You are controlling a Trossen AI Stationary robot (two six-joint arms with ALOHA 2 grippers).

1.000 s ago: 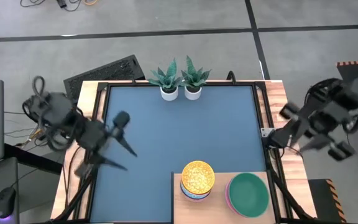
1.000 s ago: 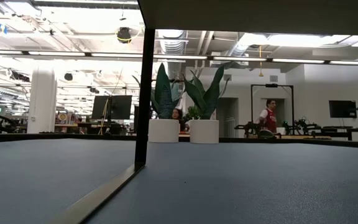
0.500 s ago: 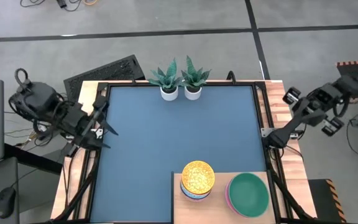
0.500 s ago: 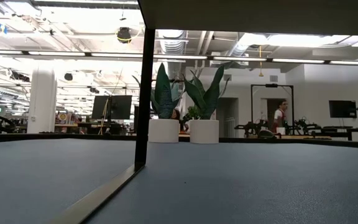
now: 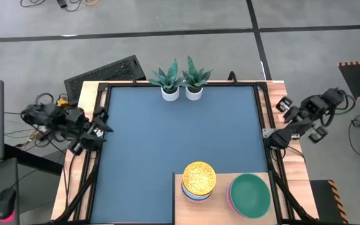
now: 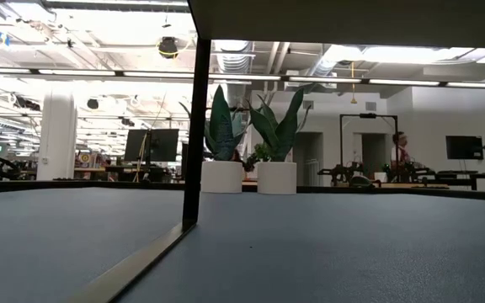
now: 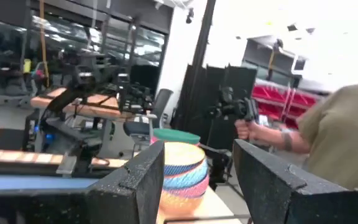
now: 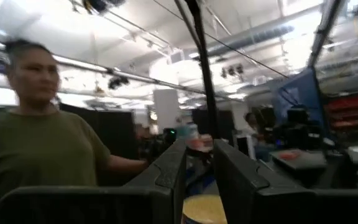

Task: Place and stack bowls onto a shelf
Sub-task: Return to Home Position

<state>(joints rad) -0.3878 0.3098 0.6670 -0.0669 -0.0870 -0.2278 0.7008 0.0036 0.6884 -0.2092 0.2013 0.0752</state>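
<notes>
Fingers of the left gripper stand moderately apart and hold nothing. Fingers of the right gripper show only a narrow gap between them, likewise empty. In the high view the left arm sits at the left edge of the worktop and the right arm beyond its right edge, both well apart from the bowls.

The shelf lies at the near edge of the worktop, right of centre. On its left part stands a stack of small patterned bowls with the yellow bowl uppermost. Just beside it, the green bowl sits nested in the pink bowl. Two white plant pots stand at the far edge.

A person in an olive shirt shows beyond the worktop.
</notes>
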